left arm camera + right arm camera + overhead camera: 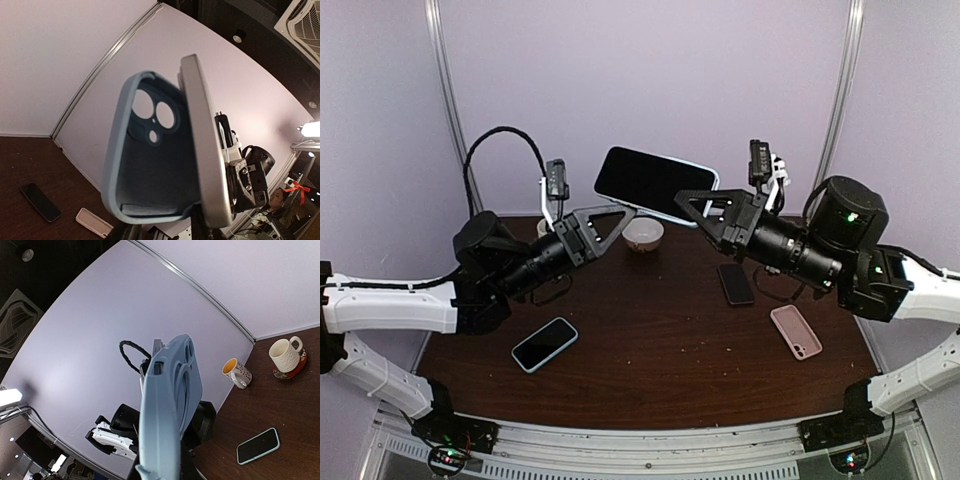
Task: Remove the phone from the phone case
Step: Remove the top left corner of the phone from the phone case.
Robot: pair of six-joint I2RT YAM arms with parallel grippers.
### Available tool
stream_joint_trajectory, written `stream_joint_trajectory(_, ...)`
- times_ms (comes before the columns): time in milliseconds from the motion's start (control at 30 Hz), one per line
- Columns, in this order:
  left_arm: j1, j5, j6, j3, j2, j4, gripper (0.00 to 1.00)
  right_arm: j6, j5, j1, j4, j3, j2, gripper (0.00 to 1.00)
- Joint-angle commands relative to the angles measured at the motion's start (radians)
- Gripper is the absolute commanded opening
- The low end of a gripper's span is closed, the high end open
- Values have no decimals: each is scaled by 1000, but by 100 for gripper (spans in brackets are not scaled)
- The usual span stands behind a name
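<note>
Far left, flat on the dark wood-grain table [660,385]: a second phone [544,343], a slim rectangle with a glossy black face and a pale blue rim. Higher up, well off the wood, at the left gripper's opening jaws: the lower left corner of the phone case [150,165]. From the left wrist, a soft matte blue-grey shell with round camera holes, peeled off along its top from the phone [650,180], a rigid slab with a smooth silver edge; bottom lip wrapped around it. Just behind, a pale round cup [643,234]. Pinched from the right by the right gripper [682,198]: the other lower corner. Below, a black phone [736,284] and a rounded pink case [796,331], near the table's right edge. Broad bare wood mid-table; open air around the raised pair.
</note>
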Motion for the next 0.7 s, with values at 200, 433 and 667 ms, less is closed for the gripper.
stream_joint_trajectory(200, 30, -186, 216, -66, -51, -414, 47, -56, -131, 48, -188, -2, -54, 0)
stream_joint_trajectory(433, 30, -151, 382, -86, -171, -552, 58, -84, -95, -39, -249, -65, -113, 0)
stream_joint_trajectory(667, 29, -85, 535, -168, -312, -619, 63, -283, -68, -70, -294, -107, -170, 0)
